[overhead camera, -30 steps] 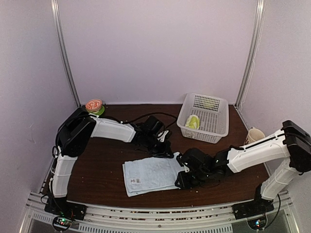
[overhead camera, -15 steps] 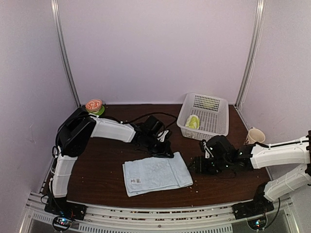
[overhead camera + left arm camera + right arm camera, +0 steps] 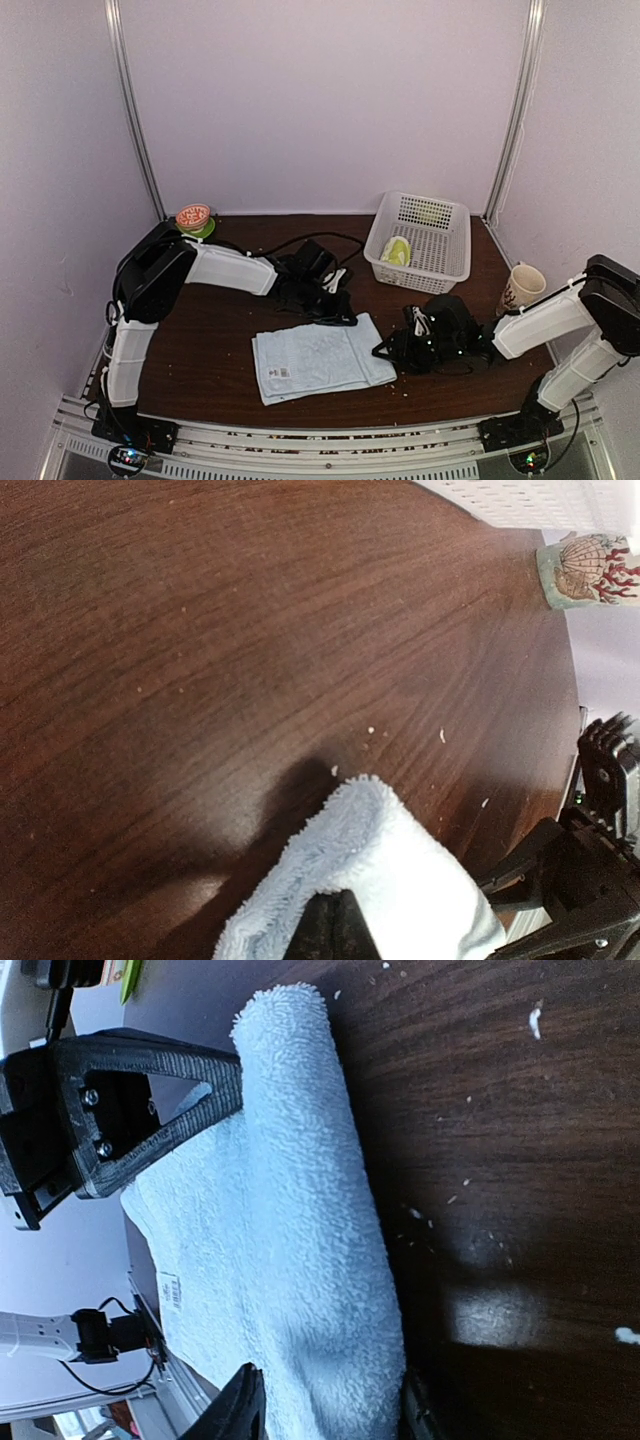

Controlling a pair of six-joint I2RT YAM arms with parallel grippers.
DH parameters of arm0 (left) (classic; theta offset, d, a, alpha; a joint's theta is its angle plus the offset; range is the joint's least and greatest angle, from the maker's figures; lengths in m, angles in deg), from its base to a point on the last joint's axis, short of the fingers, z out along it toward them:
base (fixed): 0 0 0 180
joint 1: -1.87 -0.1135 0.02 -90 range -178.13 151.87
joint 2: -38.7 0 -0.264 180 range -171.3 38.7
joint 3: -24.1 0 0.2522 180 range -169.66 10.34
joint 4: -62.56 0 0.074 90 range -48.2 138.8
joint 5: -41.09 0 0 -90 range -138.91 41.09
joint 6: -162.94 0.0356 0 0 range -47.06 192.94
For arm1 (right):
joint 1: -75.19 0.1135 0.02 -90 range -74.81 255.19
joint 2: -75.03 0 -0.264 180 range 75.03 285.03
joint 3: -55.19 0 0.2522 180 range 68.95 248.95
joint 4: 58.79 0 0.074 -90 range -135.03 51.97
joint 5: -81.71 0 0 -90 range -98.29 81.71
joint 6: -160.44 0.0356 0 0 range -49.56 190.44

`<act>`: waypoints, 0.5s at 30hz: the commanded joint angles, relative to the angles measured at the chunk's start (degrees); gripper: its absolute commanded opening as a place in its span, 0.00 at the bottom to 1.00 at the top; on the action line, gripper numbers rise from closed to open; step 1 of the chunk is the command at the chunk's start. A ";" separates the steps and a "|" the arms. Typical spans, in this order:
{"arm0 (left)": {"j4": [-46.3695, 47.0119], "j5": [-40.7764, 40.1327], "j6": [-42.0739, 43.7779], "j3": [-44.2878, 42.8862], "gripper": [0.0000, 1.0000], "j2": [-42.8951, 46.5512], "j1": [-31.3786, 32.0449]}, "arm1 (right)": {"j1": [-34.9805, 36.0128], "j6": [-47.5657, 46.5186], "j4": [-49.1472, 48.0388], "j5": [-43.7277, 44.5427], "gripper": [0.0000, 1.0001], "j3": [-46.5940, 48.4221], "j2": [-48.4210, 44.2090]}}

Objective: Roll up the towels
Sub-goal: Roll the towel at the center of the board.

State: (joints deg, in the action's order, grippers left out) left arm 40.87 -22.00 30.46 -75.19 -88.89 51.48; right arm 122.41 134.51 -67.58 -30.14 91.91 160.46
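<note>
Neighbouring the light-blue towel (image 3: 320, 362): left gripper (image 3: 344, 319), right gripper (image 3: 384, 350), white basket (image 3: 425, 279), cup (image 3: 522, 285).

We are counting two towels: one light-blue towel (image 3: 320, 362) and one yellow-green towel (image 3: 397, 250). We are seeing one white latticed basket (image 3: 430, 280), holding a single towel, and one bench (image 3: 210, 320), carrying the other. We are counting one patterned cup (image 3: 522, 285) and one round orange-topped container (image 3: 194, 216). We are also counting two arms, each ending in one hand, so two in all: the left hand (image 3: 338, 316) and the right hand (image 3: 384, 350).
</note>
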 commanded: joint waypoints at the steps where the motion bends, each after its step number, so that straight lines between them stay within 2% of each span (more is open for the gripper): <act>1: -0.86 -2.11 0.67 2.39 0.00 1.53 0.01 | -0.17 6.66 -8.91 -3.37 0.42 -3.72 5.57; 5: -0.52 -2.09 0.60 3.15 0.00 2.00 0.14 | -0.29 7.04 -10.93 -3.09 0.18 -4.46 6.57; 9: -1.57 -2.49 0.75 3.52 0.00 4.20 0.14 | -0.22 0.46 2.09 0.49 0.03 0.05 1.55; 11: -2.82 -3.09 1.03 3.69 0.02 6.15 0.14 | -0.33 -4.10 12.03 3.73 0.00 3.69 -1.20; 15: -5.36 -4.64 1.86 4.95 0.17 10.85 0.14 | -0.08 -11.94 29.79 10.33 0.00 11.37 -3.10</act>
State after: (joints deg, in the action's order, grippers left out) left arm 38.64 -23.94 31.07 -71.57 -84.04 51.70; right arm 122.19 131.78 -57.63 -28.00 97.07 159.50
